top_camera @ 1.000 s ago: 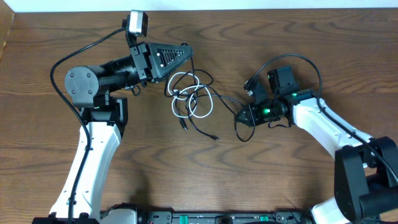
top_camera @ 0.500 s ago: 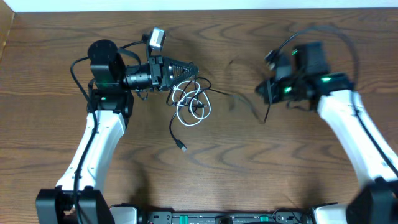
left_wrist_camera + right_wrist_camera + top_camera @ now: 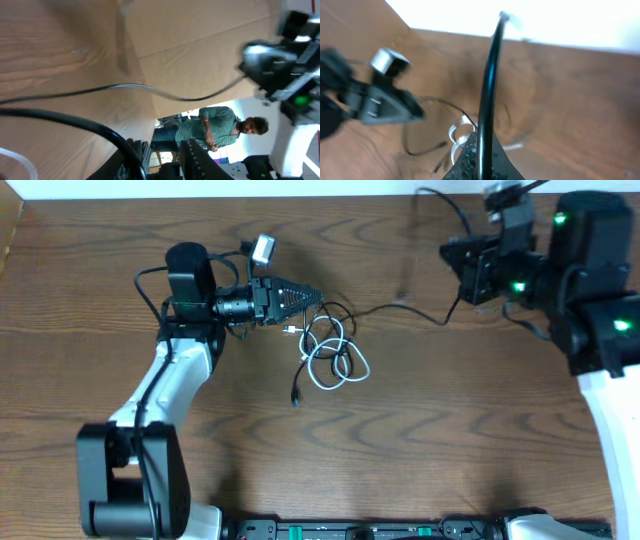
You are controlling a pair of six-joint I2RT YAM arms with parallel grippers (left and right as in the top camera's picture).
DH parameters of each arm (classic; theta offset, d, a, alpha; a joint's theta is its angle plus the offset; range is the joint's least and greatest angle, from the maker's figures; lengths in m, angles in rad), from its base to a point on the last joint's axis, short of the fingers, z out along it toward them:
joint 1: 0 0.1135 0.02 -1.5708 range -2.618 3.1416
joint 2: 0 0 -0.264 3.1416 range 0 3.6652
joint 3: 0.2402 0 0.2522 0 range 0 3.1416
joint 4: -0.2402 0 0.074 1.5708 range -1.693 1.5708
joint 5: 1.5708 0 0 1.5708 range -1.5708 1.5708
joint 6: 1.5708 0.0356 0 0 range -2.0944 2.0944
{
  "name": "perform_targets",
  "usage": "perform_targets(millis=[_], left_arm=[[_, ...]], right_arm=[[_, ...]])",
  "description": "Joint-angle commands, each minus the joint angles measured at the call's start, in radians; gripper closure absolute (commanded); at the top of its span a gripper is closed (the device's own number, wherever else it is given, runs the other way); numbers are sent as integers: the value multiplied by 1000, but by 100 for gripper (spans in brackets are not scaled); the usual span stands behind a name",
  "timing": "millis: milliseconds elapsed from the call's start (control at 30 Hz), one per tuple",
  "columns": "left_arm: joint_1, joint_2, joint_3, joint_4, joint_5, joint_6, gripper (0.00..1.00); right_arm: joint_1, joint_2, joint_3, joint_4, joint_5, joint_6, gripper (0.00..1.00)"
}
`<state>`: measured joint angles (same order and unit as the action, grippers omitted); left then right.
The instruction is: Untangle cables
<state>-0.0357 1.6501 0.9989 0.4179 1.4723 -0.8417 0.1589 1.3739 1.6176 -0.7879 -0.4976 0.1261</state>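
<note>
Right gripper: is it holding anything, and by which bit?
Yes. The right gripper pinches the thin black cable short of its plug end, which pokes out beyond it.

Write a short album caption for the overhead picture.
The right gripper holds the black cable stretched from the looped white cable; the left gripper points at those loops.

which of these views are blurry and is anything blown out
Overhead: mostly sharp, the white cable coil crisp, the stretched black cable slightly soft. Left wrist: the table grain is smeared and the black cable across it looks soft. Right wrist: heavy motion blur, the left arm a dark smudge, the bright strip past the table's far edge washed out.
</note>
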Motion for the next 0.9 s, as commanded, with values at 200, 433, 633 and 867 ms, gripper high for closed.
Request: perform_targets(millis=[200,433,633,867], left_arm=[[-2,74,-43,-127,-197,129,27],[-27,72,-43,-433,-571,298,10],[-86,43,-43,-713,-1076,409,8],[-153,40,-43,-830,-1407,416,5]], right_arm=[[-55,-29,102,-7,-18,38,99],[-55,-26,102,-36,3,47,99],[-62,-26,122,-3,63,117,99],[-165,-26,294,59,30,166,99]])
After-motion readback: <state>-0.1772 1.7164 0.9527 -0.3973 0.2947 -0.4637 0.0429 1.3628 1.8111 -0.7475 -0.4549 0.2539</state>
